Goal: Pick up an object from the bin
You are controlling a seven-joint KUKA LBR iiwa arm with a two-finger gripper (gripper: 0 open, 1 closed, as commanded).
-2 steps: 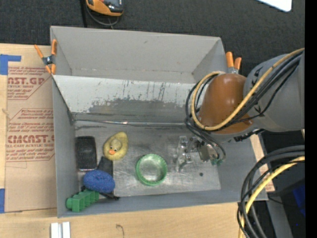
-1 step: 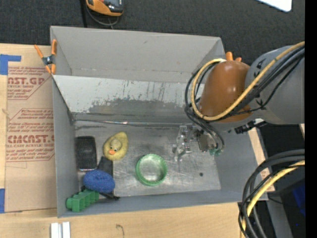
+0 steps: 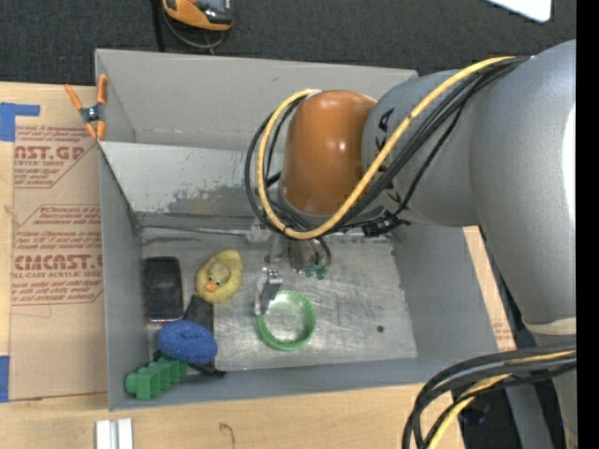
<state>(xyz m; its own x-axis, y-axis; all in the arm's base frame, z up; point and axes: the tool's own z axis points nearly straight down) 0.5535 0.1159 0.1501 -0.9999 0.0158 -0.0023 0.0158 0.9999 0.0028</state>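
Pincer (image 3: 270, 294) down at the green ring (image 3: 310, 329).
The ring lies just under its near side, right of the yellow duck (image 3: 219, 276). I cannot tell if the pincer is open.

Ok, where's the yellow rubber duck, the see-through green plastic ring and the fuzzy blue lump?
Yellow rubber duck (image 3: 219, 277): camera view, middle of its body.
See-through green plastic ring (image 3: 288, 342): camera view, its lower rim.
Fuzzy blue lump (image 3: 187, 341): camera view, its middle.
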